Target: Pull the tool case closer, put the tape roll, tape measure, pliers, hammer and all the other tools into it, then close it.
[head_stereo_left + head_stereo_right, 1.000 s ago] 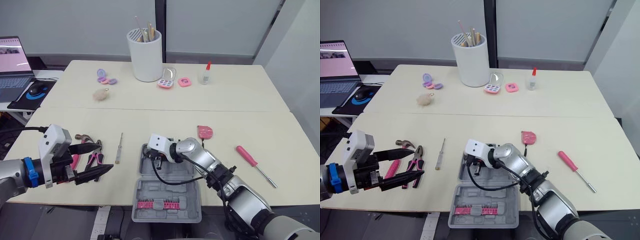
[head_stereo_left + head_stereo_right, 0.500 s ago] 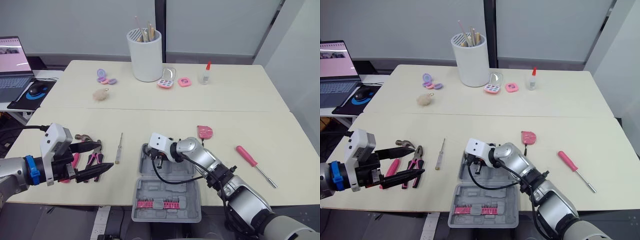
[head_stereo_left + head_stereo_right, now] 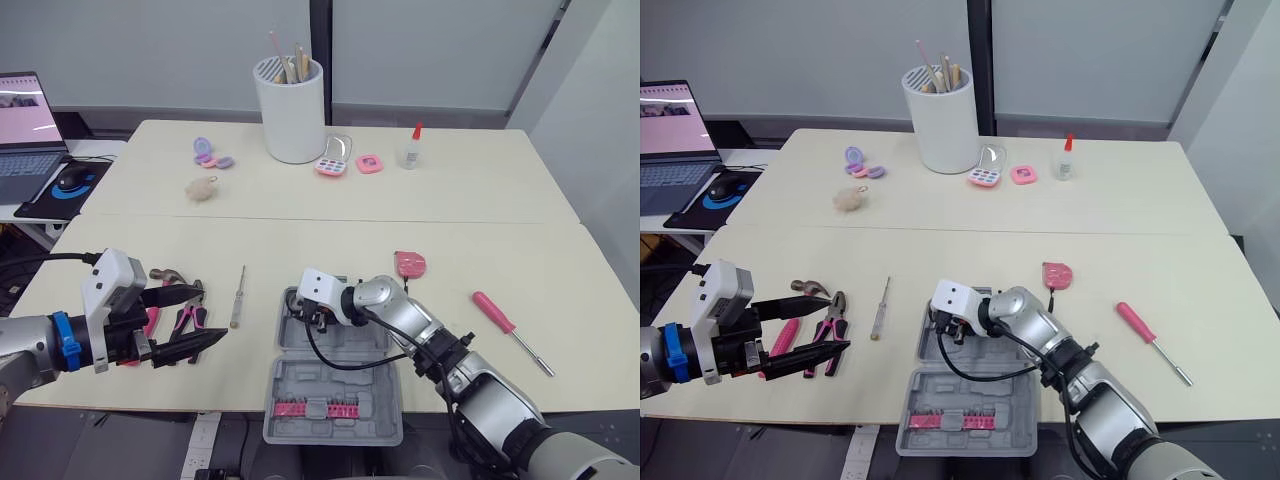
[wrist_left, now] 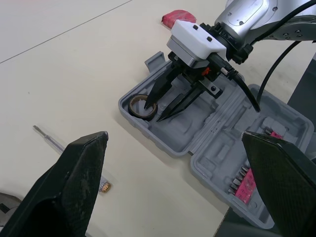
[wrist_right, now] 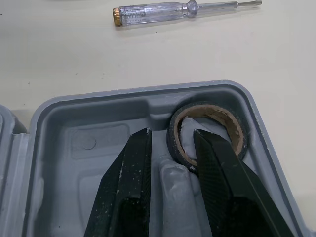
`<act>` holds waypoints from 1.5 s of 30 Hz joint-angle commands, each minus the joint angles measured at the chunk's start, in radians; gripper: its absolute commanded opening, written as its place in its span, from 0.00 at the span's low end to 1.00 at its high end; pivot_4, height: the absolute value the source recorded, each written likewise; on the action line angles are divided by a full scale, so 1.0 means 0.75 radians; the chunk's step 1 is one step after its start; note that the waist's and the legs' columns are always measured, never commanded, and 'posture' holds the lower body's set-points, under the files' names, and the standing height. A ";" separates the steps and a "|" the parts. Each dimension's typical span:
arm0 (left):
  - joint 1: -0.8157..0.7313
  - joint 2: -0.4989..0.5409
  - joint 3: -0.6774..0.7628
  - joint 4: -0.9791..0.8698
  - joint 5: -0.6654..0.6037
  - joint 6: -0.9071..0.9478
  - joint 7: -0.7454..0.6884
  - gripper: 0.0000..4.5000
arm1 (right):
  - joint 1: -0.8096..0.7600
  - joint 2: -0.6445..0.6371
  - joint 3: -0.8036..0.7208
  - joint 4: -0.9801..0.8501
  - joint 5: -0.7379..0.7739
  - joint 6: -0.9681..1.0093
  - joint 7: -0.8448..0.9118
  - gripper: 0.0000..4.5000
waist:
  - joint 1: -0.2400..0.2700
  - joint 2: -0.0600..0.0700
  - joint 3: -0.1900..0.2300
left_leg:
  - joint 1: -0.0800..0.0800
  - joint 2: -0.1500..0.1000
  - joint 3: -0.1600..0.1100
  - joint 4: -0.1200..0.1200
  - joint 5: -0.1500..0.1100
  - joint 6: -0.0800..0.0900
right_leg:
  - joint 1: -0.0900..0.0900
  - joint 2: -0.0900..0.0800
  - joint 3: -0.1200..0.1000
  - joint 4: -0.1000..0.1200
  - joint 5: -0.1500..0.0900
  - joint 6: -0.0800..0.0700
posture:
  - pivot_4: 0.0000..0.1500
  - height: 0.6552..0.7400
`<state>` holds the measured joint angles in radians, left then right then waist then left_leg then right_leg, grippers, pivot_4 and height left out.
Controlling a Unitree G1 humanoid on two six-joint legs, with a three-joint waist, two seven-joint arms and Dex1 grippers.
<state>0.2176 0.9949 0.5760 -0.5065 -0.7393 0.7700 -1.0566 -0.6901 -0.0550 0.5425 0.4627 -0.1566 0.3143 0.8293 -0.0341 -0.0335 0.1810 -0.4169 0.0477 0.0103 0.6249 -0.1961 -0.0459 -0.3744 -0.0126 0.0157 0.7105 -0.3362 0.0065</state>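
In a corner pocket of the open tool case (image 3: 335, 385), at the table's near edge, we log the tape roll (image 5: 210, 110), lying flat. The right gripper (image 5: 171, 133) has stayed over it across the last second, jaws released and straddling the roll's near wall without clamping. We judge the roll delivered and item one closed, the arm due to withdraw. The left gripper (image 3: 210, 313) has barely shifted; it hovers with jaws spread wide and empty, just above the pliers (image 3: 187, 318) and beside the hammer (image 3: 165, 273), probably the next pick. Still loose on the table (image 3: 450, 200): the clear tester screwdriver (image 3: 238, 297) left of the case, the tape measure (image 3: 409, 264) beyond it, and the pink screwdriver (image 3: 495, 308) well to the right.
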 commanded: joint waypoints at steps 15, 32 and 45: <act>-0.018 0.010 -0.023 0.002 0.023 -0.047 -0.010 1.00 | 0.037 0.098 -0.119 0.198 0.035 -0.352 -0.218 0.32 | -0.002 0.000 0.000 | 0.000 0.000 0.000 -0.001 0.000 0.000 | 0.000 0.000 0.000 0.000 0.000 0.000 | 1.00 1.00; -0.003 -0.003 -0.026 0.001 0.034 -0.056 -0.004 1.00 | 0.049 0.091 -0.167 0.119 0.086 -0.379 -0.136 0.32 | -0.005 0.000 0.000 | 0.001 0.000 0.000 -0.001 0.000 0.000 | 0.000 0.000 0.000 0.000 0.000 0.000 | 1.00 1.00; -0.068 0.049 0.035 0.310 0.117 -0.174 -0.090 1.00 | 0.234 -0.565 -0.470 -0.804 0.591 0.112 0.427 0.54 | 0.016 0.000 0.001 | -0.002 -0.001 -0.002 -0.002 0.000 0.000 | 0.002 -0.003 -0.004 -0.009 0.000 0.000 | 1.00 1.00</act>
<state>0.1797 1.0030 0.5565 -0.2937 -0.6566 0.6612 -1.1063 -0.5240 -0.4447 0.2505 -0.0597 0.2152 0.3548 1.1025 -0.0220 -0.0336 0.1817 -0.4187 0.0467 0.0093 0.6226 -0.1964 -0.0459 -0.3727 -0.0151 0.0125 0.7024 -0.3363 0.0066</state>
